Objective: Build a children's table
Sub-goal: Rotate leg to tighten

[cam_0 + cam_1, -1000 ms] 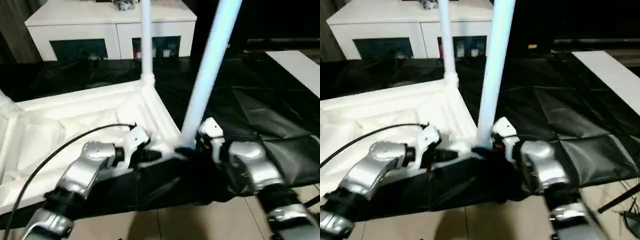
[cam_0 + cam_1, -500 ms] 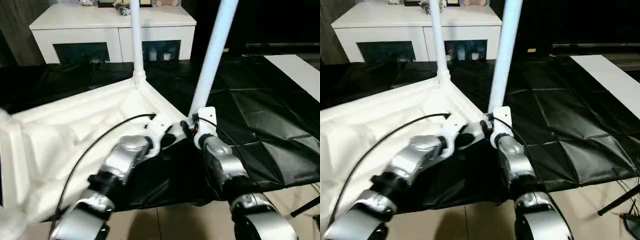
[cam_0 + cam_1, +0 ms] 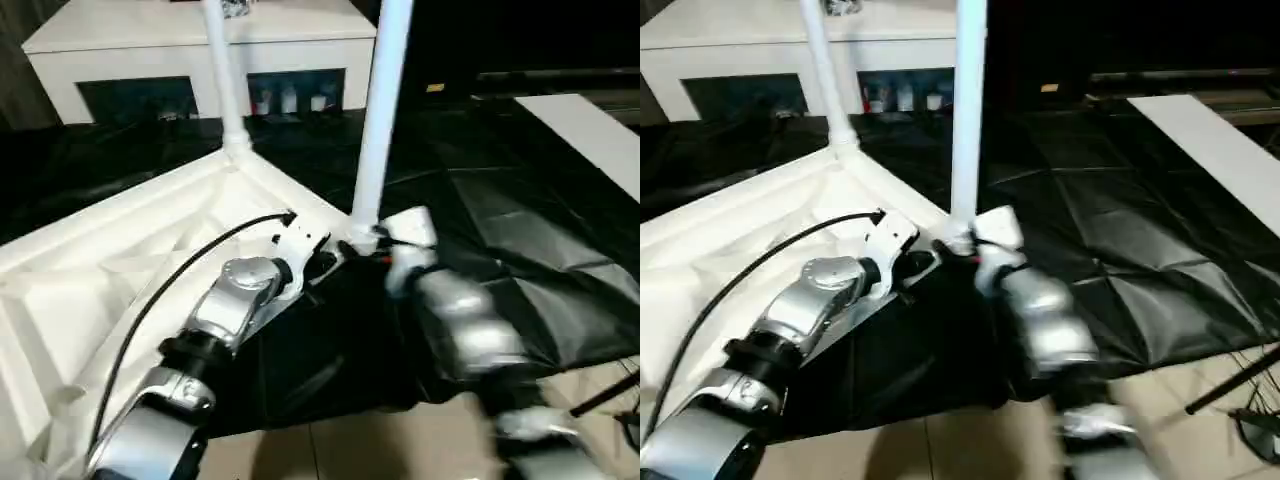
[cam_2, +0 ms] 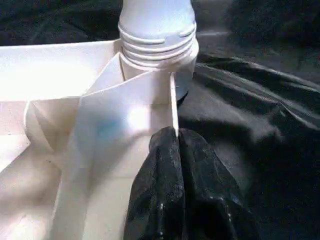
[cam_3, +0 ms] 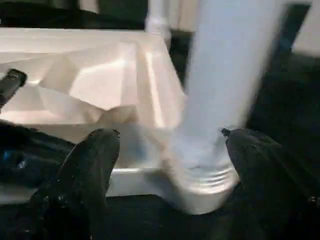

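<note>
- The tabletop (image 3: 120, 250) is lying upside down in front of me, ribbed underside facing up, filling the left half of the scene on a black sheet (image 3: 520, 220).
- Two legs are standing upright in its corner sockets: the near leg (image 3: 378, 120) at the corner closest to my grippers, the far leg (image 3: 222, 80) at the corner further back and to the left.
- The near leg's threaded base is sitting in its round socket (image 4: 157, 55), with the ribbed collar showing above the rim.
- My left gripper (image 3: 325, 262) is pressing its two black fingers (image 4: 175, 200) together against the thin edge of the tabletop wall just beside that socket; they are closed with that edge between them.
- My right gripper (image 5: 170, 150) is straddling the base of the near leg, one finger (image 5: 92, 165) on either side and standing wide apart; I cannot tell whether they are touching it.
- The black sheet is wrinkling across the work table to the right and behind, ending above pale tiles (image 3: 350, 445) nearest me.
- A white cabinet (image 3: 200, 50) with glass doors is standing at the far side, and a white panel (image 3: 590, 130) is lying at far right.
</note>
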You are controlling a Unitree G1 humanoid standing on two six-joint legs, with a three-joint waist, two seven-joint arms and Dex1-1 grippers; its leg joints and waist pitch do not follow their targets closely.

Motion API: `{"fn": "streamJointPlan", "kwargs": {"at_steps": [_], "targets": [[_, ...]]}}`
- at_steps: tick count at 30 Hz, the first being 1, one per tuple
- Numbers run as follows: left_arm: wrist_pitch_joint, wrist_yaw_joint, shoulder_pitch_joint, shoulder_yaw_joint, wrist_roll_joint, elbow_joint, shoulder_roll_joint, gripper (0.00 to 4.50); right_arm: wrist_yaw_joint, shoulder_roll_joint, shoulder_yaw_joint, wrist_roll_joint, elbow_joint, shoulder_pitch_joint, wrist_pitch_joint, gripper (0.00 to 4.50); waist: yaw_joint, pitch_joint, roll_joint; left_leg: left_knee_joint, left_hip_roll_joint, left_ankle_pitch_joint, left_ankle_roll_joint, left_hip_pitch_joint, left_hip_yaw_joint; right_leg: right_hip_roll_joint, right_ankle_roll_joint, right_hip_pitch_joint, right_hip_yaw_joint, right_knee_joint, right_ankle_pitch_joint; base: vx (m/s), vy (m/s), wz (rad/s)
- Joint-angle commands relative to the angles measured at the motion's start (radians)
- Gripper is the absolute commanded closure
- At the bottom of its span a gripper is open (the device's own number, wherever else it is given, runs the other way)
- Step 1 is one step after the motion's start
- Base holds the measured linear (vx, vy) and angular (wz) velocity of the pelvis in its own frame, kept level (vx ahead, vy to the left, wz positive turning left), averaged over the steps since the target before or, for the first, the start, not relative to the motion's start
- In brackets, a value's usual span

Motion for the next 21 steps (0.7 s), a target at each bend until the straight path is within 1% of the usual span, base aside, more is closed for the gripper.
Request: {"fn": "streamJointPlan", "kwargs": {"at_steps": [1, 2, 3, 4, 5, 7, 8, 9, 10, 11, 12, 15, 17, 18, 19, 21], "targets": [[0.035, -0.044, 0.027, -0.024, 0.01, 0.017, 0.017, 4.5, 0.072, -0.037, -0.012, 0.014, -0.028, 0.017, 0.003, 0.73, 0.008, -0.065, -0.01, -0.06, 0.022, -0.092, 0.126, 0.002, 0.003, -0.04, -0.286, 0.067, 0.029, -0.052, 0.029, 0.0, 0.0, 0.0], [0.036, -0.055, 0.028, -0.026, 0.008, 0.013, 0.021, 4.5, 0.085, -0.056, -0.019, 0.016, -0.029, 0.018, -0.001, 0.73, 0.007, -0.062, -0.006, -0.063, 0.023, -0.137, 0.109, 0.005, 0.003, -0.041, -0.283, 0.064, 0.029, -0.061, -0.042, 0.0, 0.0, 0.0], [0.043, -0.112, 0.039, -0.047, 0.003, -0.013, 0.04, 4.5, 0.109, -0.089, -0.024, 0.02, -0.031, 0.022, -0.01, 0.73, 0.007, -0.06, -0.005, -0.066, 0.025, -0.173, 0.088, 0.006, 0.002, -0.041, -0.275, 0.065, 0.029, -0.066, -0.102, 0.0, 0.0, 0.0], [0.048, -0.157, 0.052, -0.062, -0.003, -0.039, 0.057, 4.5, 0.132, -0.108, -0.026, 0.026, -0.038, 0.027, -0.008, 0.73, 0.008, -0.059, -0.003, -0.068, 0.026, -0.187, 0.073, 0.009, 0.002, -0.042, -0.268, 0.062, 0.031, -0.069, -0.135, 0.0, 0.0, 0.0], [0.055, -0.213, 0.071, -0.08, -0.011, -0.076, 0.083, 4.5, 0.17, -0.136, -0.024, 0.038, -0.067, 0.042, 0.007, 0.73, 0.01, -0.059, -0.002, -0.071, 0.029, -0.19, 0.063, 0.008, 0.0, -0.042, -0.264, 0.064, 0.031, -0.068, -0.138, 0.0, 0.0, 0.0], [0.041, -0.266, 0.089, -0.095, -0.016, -0.106, 0.111, 4.5, 0.201, -0.16, -0.018, 0.04, -0.089, 0.058, 0.01, 0.73, 0.009, -0.059, -0.002, -0.071, 0.029, -0.187, 0.062, 0.008, -0.001, -0.041, -0.266, 0.063, 0.031, -0.065, -0.121, 0.0, 0.0, 0.0], [0.039, -0.295, 0.099, -0.101, -0.021, -0.123, 0.129, 4.5, 0.216, -0.17, -0.015, 0.043, -0.097, 0.066, 0.011, 0.73, 0.007, -0.058, -0.001, -0.071, 0.028, -0.204, 0.058, 0.009, 0.001, -0.039, -0.266, 0.061, 0.031, -0.067, -0.129, 0.0, 0.0, 0.0], [0.02, -0.334, 0.112, -0.108, -0.028, -0.144, 0.15, 4.5, 0.227, -0.182, -0.012, 0.046, -0.107, 0.075, 0.016, 0.73, 0.007, -0.058, -0.001, -0.072, 0.028, -0.207, 0.057, 0.01, 0.001, -0.039, -0.265, 0.061, 0.031, -0.067, -0.132, 0.0, 0.0, 0.0], [0.015, -0.343, 0.115, -0.109, -0.03, -0.149, 0.155, 4.5, 0.23, -0.185, -0.012, 0.046, -0.109, 0.077, 0.018, 0.73, 0.007, -0.057, -0.001, -0.073, 0.028, -0.211, 0.055, 0.009, 0.0, -0.039, -0.264, 0.06, 0.031, -0.068, -0.139, 0.0, 0.0, 0.0], [0.02, -0.374, 0.129, -0.11, -0.039, -0.174, 0.179, 4.5, 0.242, -0.198, -0.008, 0.047, -0.122, 0.089, 0.026, 0.73, 0.006, -0.057, -0.001, -0.076, 0.03, -0.216, 0.05, 0.009, -0.001, -0.04, -0.258, 0.061, 0.031, -0.068, -0.151, 0.0, 0.0, 0.0], [0.009, -0.396, 0.138, -0.112, -0.042, -0.187, 0.196, 4.5, 0.247, -0.201, -0.006, 0.046, -0.125, 0.094, 0.028, 0.73, 0.006, -0.058, 0.0, -0.075, 0.029, -0.212, 0.048, 0.009, -0.001, -0.04, -0.26, 0.061, 0.031, -0.066, -0.144, 0.0, 0.0, 0.0], [-0.009, -0.411, 0.146, -0.11, -0.038, -0.201, 0.218, 4.5, 0.255, -0.199, 0.0, 0.042, -0.125, 0.098, 0.027, 0.73, 0.006, -0.059, 0.0, -0.074, 0.029, -0.209, 0.046, 0.011, 0.0, -0.039, -0.264, 0.058, 0.032, -0.065, -0.131, 0.0, 0.0, 0.0], [-0.022, -0.393, 0.146, -0.102, -0.026, -0.207, 0.228, 4.5, 0.259, -0.194, 0.014, 0.038, -0.129, 0.104, 0.026, 0.73, 0.007, -0.057, 0.0, -0.075, 0.029, -0.214, 0.044, 0.011, 0.001, -0.038, -0.263, 0.057, 0.032, -0.065, -0.137, 0.0, 0.0, 0.0], [-0.044, -0.364, 0.14, -0.103, -0.006, -0.195, 0.228, 4.5, 0.26, -0.188, 0.021, 0.037, -0.132, 0.106, 0.027, 0.73, 0.007, -0.058, -0.001, -0.075, 0.029, -0.213, 0.041, 0.01, 0.001, -0.039, -0.259, 0.058, 0.032, -0.066, -0.141, 0.0, 0.0, 0.0], [-0.044, -0.362, 0.14, -0.102, -0.005, -0.194, 0.228, 4.5, 0.26, -0.188, 0.022, 0.037, -0.132, 0.106, 0.027, 0.73, 0.007, -0.058, -0.001, -0.075, 0.029, -0.212, 0.041, 0.01, 0.0, -0.039, -0.258, 0.058, 0.032, -0.066, -0.139, 0.0, 0.0, 0.0], [0.0, -0.359, 0.13, -0.086, -0.024, -0.182, 0.217, 4.5, 0.263, -0.185, 0.03, 0.034, -0.135, 0.107, 0.027, 0.73, 0.008, -0.057, -0.002, -0.075, 0.029, -0.218, 0.038, 0.012, 0.002, -0.04, -0.253, 0.056, 0.033, -0.068, -0.155, 0.0, 0.0, 0.0]]}}
